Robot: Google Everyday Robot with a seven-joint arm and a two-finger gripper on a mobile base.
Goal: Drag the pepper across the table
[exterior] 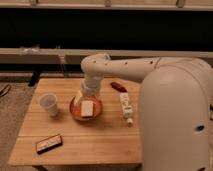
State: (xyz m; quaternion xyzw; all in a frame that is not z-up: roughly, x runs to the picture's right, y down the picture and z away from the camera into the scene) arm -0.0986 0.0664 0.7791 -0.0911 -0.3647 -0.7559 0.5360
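Note:
The pepper (118, 86) is small, dark red and elongated. It lies on the light wooden table (100, 140) toward the back, right of the middle. My gripper (87, 99) hangs at the end of the white arm, over the orange plate (75, 111), about a hand's width left of the pepper and not touching it. A pale rectangular piece (87, 108) shows on the plate right under the gripper.
A white labelled bottle (126, 107) lies on its side just in front of the pepper. A clear plastic cup (49, 104) stands at the left. A small black box with an orange top lies near the front left edge. My white body (175, 120) blocks the right side.

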